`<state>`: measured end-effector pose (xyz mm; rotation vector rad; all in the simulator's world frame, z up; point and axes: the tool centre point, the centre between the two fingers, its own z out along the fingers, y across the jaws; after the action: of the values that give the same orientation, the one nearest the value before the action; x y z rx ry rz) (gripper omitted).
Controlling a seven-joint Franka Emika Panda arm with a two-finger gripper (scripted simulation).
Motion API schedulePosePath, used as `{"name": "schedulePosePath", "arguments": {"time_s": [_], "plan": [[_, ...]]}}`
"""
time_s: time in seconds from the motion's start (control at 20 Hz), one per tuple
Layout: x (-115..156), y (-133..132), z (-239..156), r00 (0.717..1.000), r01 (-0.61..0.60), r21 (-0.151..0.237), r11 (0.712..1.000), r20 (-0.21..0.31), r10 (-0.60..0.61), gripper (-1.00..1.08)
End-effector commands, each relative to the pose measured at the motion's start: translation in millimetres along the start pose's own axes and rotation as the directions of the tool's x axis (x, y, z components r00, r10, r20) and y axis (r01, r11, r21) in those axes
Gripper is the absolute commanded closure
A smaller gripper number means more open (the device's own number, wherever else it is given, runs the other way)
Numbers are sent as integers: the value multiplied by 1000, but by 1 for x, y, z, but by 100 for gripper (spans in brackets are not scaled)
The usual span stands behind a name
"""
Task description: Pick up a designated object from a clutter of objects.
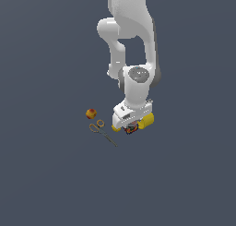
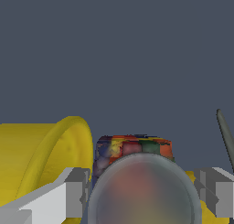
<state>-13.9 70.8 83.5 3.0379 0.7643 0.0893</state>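
The designated object, a small clear jar of red, blue, yellow and dark pieces with a blurred greyish top, stands directly between the fingers of my gripper. The grey fingers stand wide apart, one close on each side of the jar's top, and the gripper is open around it. In the exterior view the gripper is down at floor level, and only a sliver of the jar shows beneath the hand. The rest of the clutter of objects lies close around it.
A yellow cup lies on its side right against the jar. Thin scissors with ring handles and a red-yellow ball sit towards the exterior view's left. A scissor blade shows near one finger.
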Motion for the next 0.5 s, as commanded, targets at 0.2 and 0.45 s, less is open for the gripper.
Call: {"name": "schedulePosePath", "arguments": {"time_s": [0.2, 0.45], "plan": [[1, -1, -4, 1000, 0, 1, 1000, 1, 0, 108], [3, -2, -20, 1000, 0, 2, 1000, 4, 0, 108]]}}
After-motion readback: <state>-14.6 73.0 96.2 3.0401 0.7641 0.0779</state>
